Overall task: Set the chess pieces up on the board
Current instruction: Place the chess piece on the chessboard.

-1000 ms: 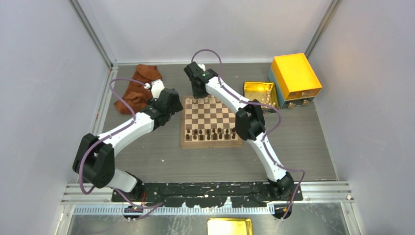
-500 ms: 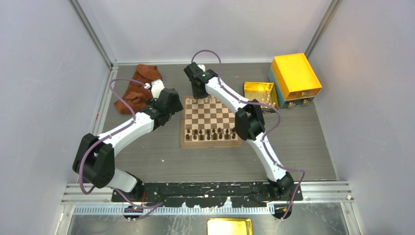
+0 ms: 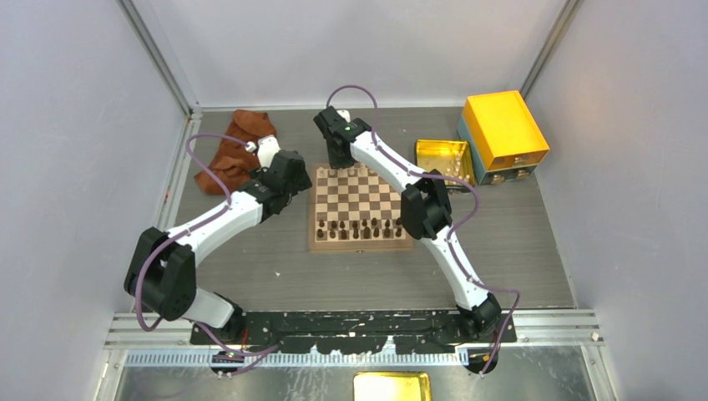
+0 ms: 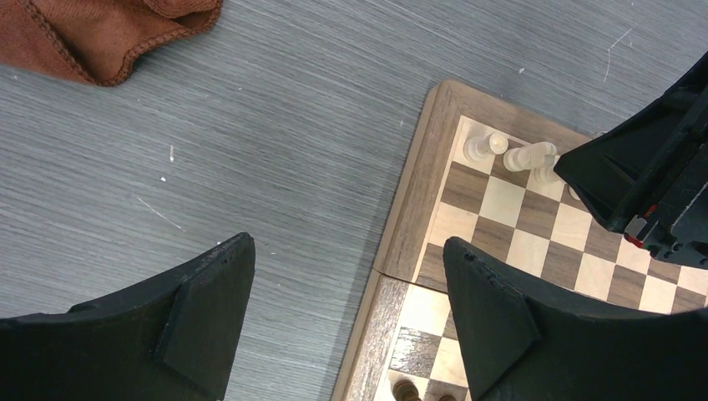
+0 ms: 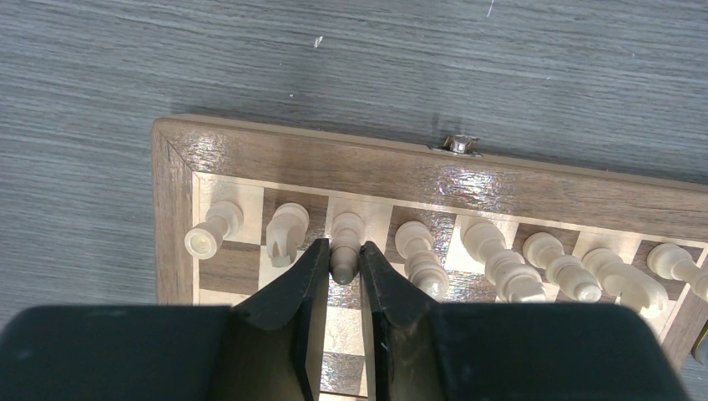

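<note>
Left pincer spread. Right pincer pinches a cream bishop in the board's far row; a skewed release could topple the neighbouring chessmen.

Light tan and dark brown checks on the board, mid-brown on its border. Pale cream for the pieces, dark brown for the chessmen. Rust-brown cloth, golden-yellow tray, orange-yellow box, grey streaked table.

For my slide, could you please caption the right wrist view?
Right end effector grips a cream piece on the board.
</note>
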You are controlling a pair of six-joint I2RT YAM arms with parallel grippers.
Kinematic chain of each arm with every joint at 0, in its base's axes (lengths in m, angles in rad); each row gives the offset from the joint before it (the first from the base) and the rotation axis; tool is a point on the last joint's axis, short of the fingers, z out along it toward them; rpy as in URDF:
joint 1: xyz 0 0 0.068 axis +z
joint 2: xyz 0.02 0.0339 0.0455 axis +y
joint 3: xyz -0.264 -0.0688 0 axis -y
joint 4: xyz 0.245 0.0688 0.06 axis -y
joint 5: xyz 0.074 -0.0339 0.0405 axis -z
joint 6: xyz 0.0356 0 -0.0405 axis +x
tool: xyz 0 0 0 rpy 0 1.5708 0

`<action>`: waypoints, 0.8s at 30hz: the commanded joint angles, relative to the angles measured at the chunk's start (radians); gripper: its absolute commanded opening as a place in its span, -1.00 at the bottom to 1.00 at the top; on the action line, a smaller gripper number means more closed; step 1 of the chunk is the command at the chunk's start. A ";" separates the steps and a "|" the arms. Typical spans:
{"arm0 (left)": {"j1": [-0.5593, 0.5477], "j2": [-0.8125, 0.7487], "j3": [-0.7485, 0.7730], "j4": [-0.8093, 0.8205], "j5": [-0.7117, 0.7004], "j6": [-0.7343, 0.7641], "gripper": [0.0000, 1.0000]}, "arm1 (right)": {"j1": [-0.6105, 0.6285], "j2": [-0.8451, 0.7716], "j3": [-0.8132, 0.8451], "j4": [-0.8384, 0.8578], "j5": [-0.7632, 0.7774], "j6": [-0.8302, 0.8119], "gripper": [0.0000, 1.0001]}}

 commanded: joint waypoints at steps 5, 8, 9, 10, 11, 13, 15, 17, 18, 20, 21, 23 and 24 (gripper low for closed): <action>0.004 0.005 0.022 0.050 -0.014 -0.008 0.68 | -0.002 -0.018 0.017 0.017 -0.005 -0.002 -0.45; 0.004 0.006 0.024 0.051 -0.013 -0.007 0.68 | -0.002 -0.019 0.019 0.016 -0.005 -0.007 -0.43; 0.004 0.007 0.025 0.049 -0.014 -0.007 0.68 | -0.002 -0.020 0.020 0.017 -0.003 -0.008 -0.42; 0.004 0.006 0.025 0.049 -0.014 -0.006 0.68 | -0.002 -0.021 0.020 0.017 -0.001 -0.009 -0.40; 0.004 0.006 0.026 0.049 -0.014 -0.006 0.68 | -0.003 -0.022 0.021 0.017 -0.001 -0.009 -0.40; 0.004 0.006 0.027 0.049 -0.016 -0.005 0.68 | -0.003 -0.023 0.021 0.017 -0.001 -0.010 -0.40; 0.004 0.007 0.026 0.048 -0.016 -0.005 0.68 | -0.003 -0.025 0.024 0.016 -0.001 -0.012 -0.39; 0.004 0.009 0.028 0.049 -0.016 -0.005 0.68 | -0.003 -0.028 0.025 0.017 -0.001 -0.014 -0.38; 0.004 0.009 0.029 0.049 -0.016 -0.005 0.68 | -0.003 -0.028 0.026 0.017 0.000 -0.015 -0.38; 0.004 0.009 0.030 0.047 -0.016 -0.005 0.68 | -0.003 -0.032 0.026 0.018 0.002 -0.016 -0.38; 0.004 0.009 0.030 0.047 -0.016 -0.005 0.68 | -0.002 -0.034 0.025 0.019 0.002 -0.017 -0.38; 0.005 0.007 0.028 0.046 -0.016 -0.005 0.68 | -0.003 -0.039 0.023 0.021 0.003 -0.019 -0.38; 0.004 0.006 0.028 0.046 -0.016 -0.005 0.68 | -0.002 -0.040 0.023 0.021 0.003 -0.018 -0.38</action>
